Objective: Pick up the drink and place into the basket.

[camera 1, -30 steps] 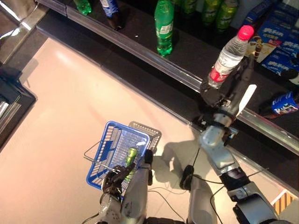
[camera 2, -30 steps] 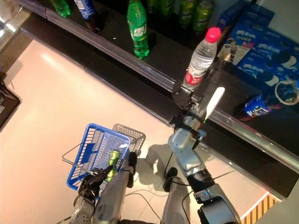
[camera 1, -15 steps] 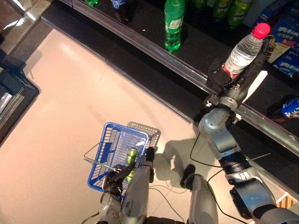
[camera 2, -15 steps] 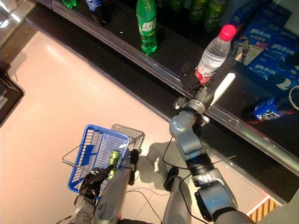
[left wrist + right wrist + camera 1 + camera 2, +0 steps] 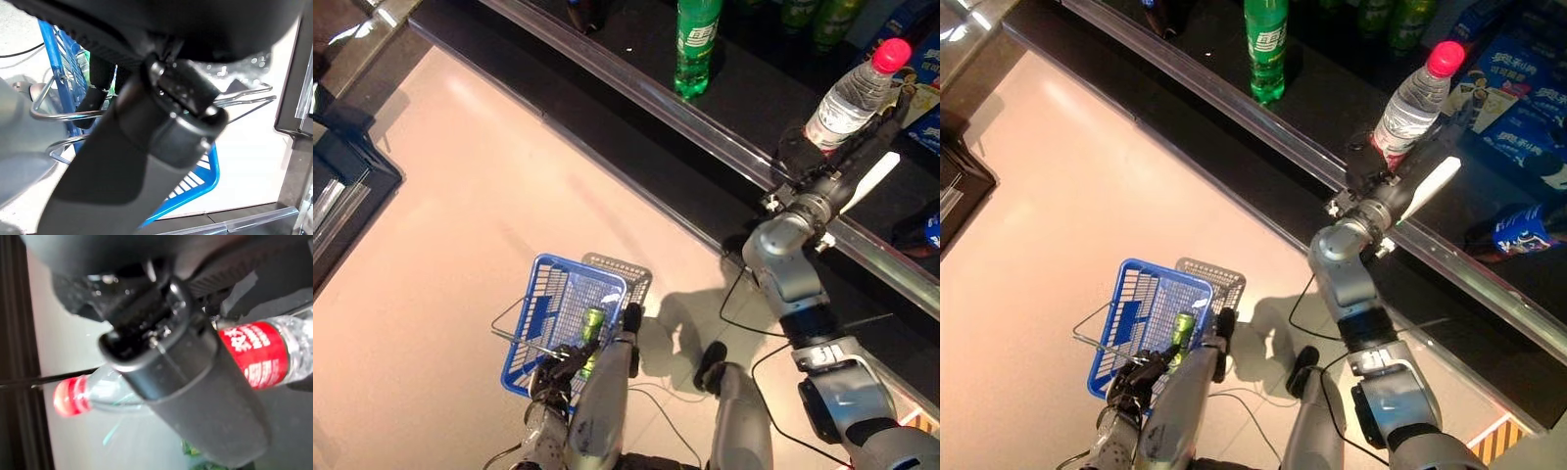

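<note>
My right hand is open around a clear water bottle with a pink cap and a red label. The bottle stands on the dark shelf at the upper right. In the right wrist view the bottle runs behind the thumb. My left hand is shut on the thin wire handles of the blue basket, which hangs low at the lower left. A green can lies inside the basket.
A green bottle stands on the shelf behind its metal front rail. Blue boxes and a lying blue drink are at the right. A dark stand is at the far left.
The whole picture has shifted, so the camera has moved. My right hand is still open around the bottle on the shelf and the blue basket hangs as before.
</note>
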Motion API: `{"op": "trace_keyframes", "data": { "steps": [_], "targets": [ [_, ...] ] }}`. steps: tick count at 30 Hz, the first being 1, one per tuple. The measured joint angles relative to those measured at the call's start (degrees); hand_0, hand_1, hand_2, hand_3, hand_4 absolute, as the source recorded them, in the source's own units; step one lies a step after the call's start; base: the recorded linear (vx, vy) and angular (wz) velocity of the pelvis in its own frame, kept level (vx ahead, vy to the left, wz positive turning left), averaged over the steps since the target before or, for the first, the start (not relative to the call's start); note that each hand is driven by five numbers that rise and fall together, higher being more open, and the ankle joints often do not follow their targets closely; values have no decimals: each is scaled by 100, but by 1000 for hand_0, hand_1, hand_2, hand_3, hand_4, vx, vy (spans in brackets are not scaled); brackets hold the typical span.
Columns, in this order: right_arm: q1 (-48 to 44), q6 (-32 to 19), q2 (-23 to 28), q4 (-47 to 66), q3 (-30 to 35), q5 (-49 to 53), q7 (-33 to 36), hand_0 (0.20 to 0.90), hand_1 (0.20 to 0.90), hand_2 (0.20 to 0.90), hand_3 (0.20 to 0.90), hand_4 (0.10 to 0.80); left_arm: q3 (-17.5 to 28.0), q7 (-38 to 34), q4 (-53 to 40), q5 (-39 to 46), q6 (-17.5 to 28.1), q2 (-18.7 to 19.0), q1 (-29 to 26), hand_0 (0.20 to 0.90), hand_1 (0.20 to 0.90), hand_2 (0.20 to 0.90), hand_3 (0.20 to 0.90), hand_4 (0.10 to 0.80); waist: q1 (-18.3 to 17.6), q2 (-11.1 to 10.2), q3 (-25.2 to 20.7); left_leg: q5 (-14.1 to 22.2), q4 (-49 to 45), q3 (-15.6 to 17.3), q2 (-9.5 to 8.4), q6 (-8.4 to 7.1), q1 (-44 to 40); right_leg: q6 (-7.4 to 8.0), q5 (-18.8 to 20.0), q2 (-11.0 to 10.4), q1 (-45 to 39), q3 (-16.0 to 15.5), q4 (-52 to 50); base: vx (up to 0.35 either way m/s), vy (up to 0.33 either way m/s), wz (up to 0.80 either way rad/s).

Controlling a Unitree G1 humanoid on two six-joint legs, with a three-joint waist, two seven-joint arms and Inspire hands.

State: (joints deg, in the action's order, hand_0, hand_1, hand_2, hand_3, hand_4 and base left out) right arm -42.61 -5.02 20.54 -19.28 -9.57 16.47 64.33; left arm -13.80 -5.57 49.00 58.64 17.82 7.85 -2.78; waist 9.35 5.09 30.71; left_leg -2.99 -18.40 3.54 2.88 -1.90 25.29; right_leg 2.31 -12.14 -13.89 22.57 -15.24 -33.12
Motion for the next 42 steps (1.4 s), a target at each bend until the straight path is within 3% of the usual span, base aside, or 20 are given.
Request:
{"op": "trace_keyframes", "data": {
  "steps": [9,10,11,13,27,42],
  "targets": [
    [-233,-55,164,-296,54,495,-269,900,900,900,900,800,-9,-15,-54,61,-110,48,-7,300,300,300,200,100,-2,0,0,-11,-66,-10,-17,15,118,-1,0,-22,117,4,-78,0,0,0],
    [-267,-55,209,-331,54,540,-320,796,796,796,779,679,-11,-14,-53,70,-112,48,-6,300,300,300,200,100,1,0,0,-12,-65,-12,-17,16,127,-2,0,-22,128,4,-83,0,0,0],
    [-301,-55,236,-341,55,574,-343,564,564,564,507,407,-11,-14,-52,81,-115,48,-6,300,300,300,200,100,3,0,0,-12,-65,-17,-16,16,146,-4,-1,-22,144,4,-90,0,0,0],
    [-442,-55,243,-408,55,621,-401,300,300,300,200,100,-11,-15,-52,104,-124,52,-7,300,300,300,200,100,-2,0,0,-18,-67,-17,-22,22,196,-6,-2,-29,205,8,-115,0,0,0],
    [-621,284,684,-879,36,664,-1165,300,300,300,200,100,-31,-3,-60,118,-139,53,-7,300,300,300,200,100,21,-1,0,-80,-66,-34,-64,29,196,-2,-11,-67,223,0,-158,0,0,0],
    [-664,373,846,-881,30,667,-1205,300,300,300,200,100,-21,159,-85,231,-226,67,-6,300,300,300,200,100,137,-21,13,-114,-70,-103,-118,36,194,4,-12,-106,184,-54,-171,-13,-3,1]
  ]
}}
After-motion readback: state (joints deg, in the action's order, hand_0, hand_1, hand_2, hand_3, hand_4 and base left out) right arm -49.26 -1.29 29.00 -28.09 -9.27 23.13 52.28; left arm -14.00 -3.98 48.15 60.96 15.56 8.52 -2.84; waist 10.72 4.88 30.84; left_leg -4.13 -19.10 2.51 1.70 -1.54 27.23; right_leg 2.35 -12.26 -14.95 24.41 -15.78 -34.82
